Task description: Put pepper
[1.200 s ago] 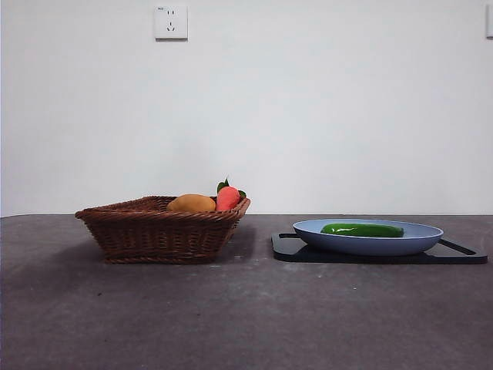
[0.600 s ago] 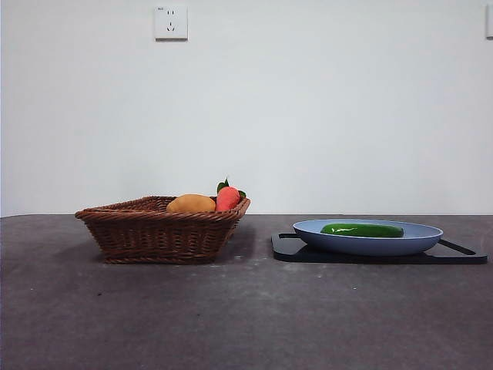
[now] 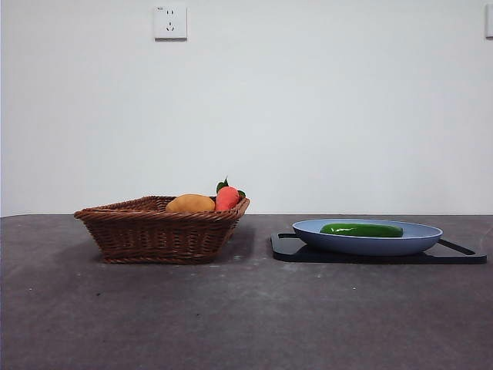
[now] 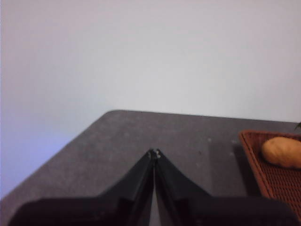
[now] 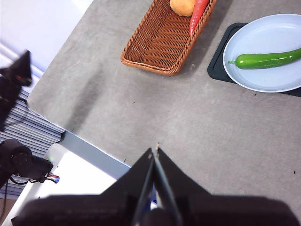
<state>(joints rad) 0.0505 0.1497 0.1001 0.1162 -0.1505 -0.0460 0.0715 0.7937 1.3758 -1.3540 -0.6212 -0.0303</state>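
Both grippers pressed closed and empty: open right gripper (image 5: pixel 156 149) wide, descend squarely across pepper (image 5: pixel 265 60) (glossy, slippery) on blue plate (image 5: pixel 254 37).

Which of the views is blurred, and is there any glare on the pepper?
Left wrist view: soft overall, the yellow-orange fruit hazy. Front view: sharp, a small white glare on the pepper. Right wrist view: clear, a pale sheen along the pepper; left edge blurred.

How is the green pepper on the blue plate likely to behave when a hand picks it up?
The pepper looks glossy, so it may be slippery. Its long, rounded shape suggests it could roll on the blue plate if nudged sideways. It holds a slight curve lying unsupported, so it is probably stiff, not floppy.
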